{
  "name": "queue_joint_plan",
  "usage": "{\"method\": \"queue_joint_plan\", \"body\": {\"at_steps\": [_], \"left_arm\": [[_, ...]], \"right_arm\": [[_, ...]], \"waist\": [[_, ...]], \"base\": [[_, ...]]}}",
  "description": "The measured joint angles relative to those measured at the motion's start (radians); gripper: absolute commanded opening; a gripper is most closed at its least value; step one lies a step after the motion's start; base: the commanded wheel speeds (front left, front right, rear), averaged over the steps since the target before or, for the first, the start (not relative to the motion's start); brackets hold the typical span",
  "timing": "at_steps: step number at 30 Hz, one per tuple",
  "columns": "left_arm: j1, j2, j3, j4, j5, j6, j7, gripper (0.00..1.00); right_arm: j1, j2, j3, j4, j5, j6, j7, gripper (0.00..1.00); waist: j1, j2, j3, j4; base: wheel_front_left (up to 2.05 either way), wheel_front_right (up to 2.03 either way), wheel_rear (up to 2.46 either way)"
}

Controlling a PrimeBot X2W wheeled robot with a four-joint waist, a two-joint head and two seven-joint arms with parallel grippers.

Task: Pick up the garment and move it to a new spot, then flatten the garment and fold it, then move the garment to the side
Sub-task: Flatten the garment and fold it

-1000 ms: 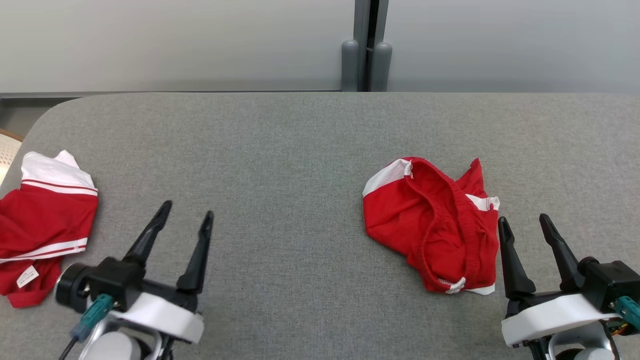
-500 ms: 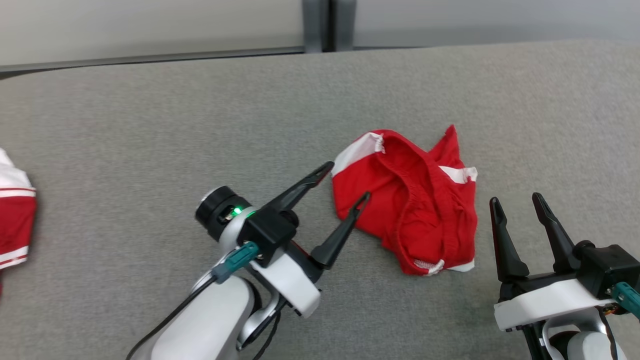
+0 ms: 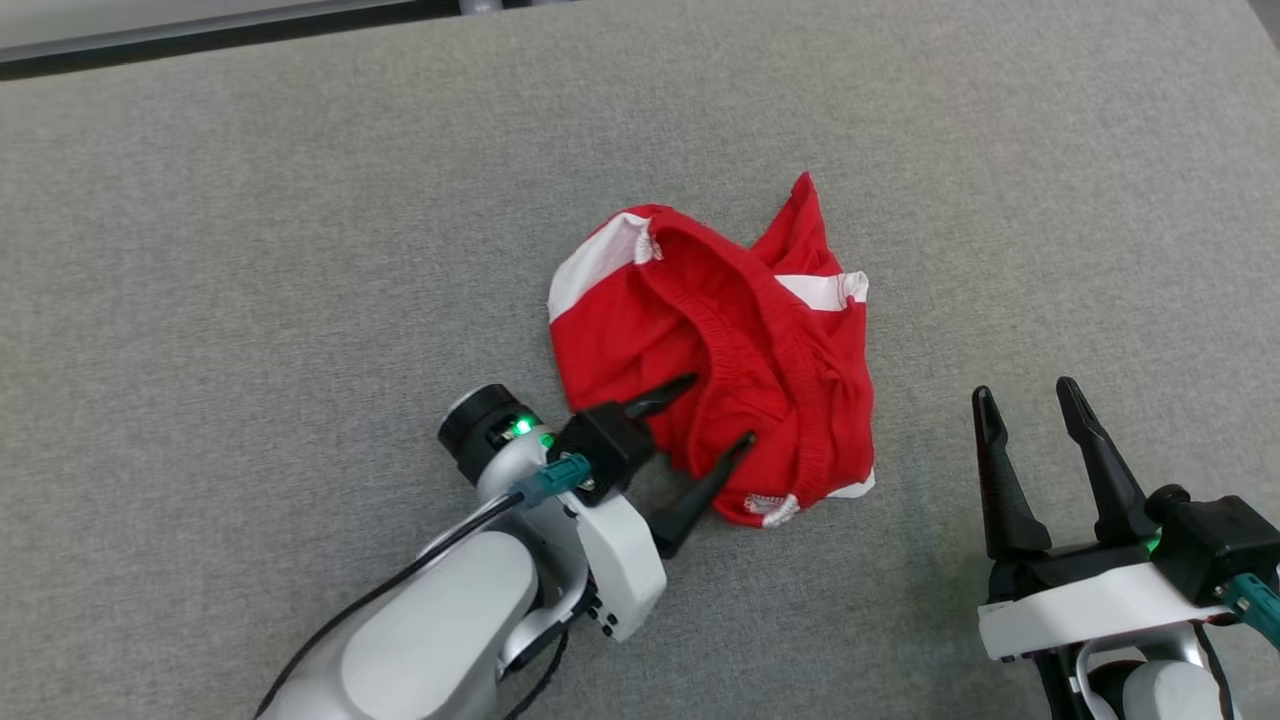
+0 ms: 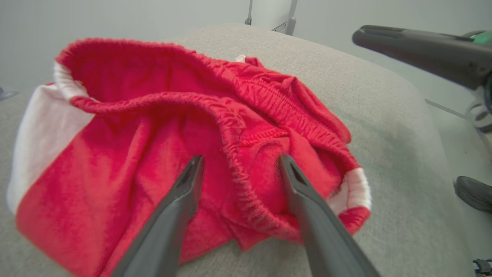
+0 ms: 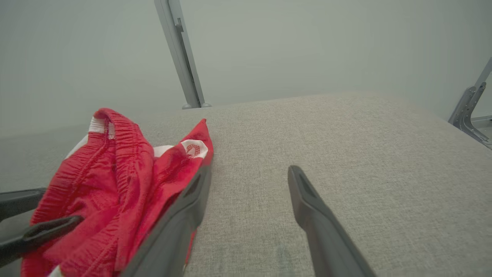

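Observation:
The garment (image 3: 720, 340) is a crumpled pair of red shorts with white side panels, lying on the grey table (image 3: 250, 250). My left gripper (image 3: 719, 409) is open over its near edge. In the left wrist view its two fingers straddle the gathered waistband fold of the garment (image 4: 153, 127), the left gripper (image 4: 241, 157) resting low on the cloth with nothing pinched. My right gripper (image 3: 1025, 388) stands open to the right of the shorts, apart from them. The right wrist view has the garment (image 5: 115, 184) left of the right gripper (image 5: 250, 169).
The table's far edge (image 3: 200, 35) runs along the top of the head view. A grey metal post (image 5: 180, 54) stands behind the table, and a metal bracket (image 5: 469, 111) is off its right side. Bare cloth lies on all sides of the shorts.
The head camera has tilted down and turned, so the second red and white garment at the left has left the picture. My left arm has swung right onto the shorts. The right gripper has moved only slightly.

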Motion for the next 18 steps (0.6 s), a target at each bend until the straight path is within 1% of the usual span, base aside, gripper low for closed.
{"method": "queue_joint_plan", "body": {"at_steps": [1, 2, 5, 10, 14, 18], "left_arm": [[-0.004, 0.005, 0.001, 0.009, -0.003, 0.000, -0.005, 0.30], [-0.008, 0.009, 0.001, 0.013, -0.005, 0.000, -0.008, 0.01], [-0.014, 0.025, 0.003, 0.007, -0.001, 0.000, -0.049, 0.00], [0.002, 0.073, 0.015, -0.070, -0.001, 0.001, -0.106, 0.00], [0.048, 0.130, 0.027, -0.158, -0.001, 0.013, -0.126, 0.00], [0.125, 0.210, 0.046, -0.234, -0.013, 0.035, -0.130, 0.00]], "right_arm": [[0.000, 0.000, 0.000, 0.003, 0.001, 0.000, -0.003, 1.00], [-0.001, 0.000, -0.001, 0.007, 0.002, 0.000, -0.007, 1.00], [-0.003, 0.000, -0.007, 0.018, 0.007, 0.000, -0.015, 1.00], [-0.003, 0.000, -0.015, 0.036, 0.013, 0.000, -0.015, 1.00], [-0.003, 0.000, -0.026, 0.040, 0.013, 0.000, -0.009, 1.00], [-0.003, 0.000, -0.033, 0.045, 0.014, 0.000, -0.001, 1.00]], "waist": [[0.0000, 0.0000, 0.005, -0.005], [0.0000, 0.0000, 0.009, -0.009], [0.0000, 0.0000, 0.008, -0.005], [0.0000, 0.0000, -0.009, 0.020], [0.0000, 0.0000, -0.026, 0.047], [0.0000, 0.0000, -0.043, 0.074]], "base": [[0.00, 0.00, 0.00], [0.00, 0.00, 0.00], [0.00, 0.00, 0.00], [0.00, 0.00, 0.00], [0.00, 0.00, 0.00], [0.00, 0.00, 0.00]]}}
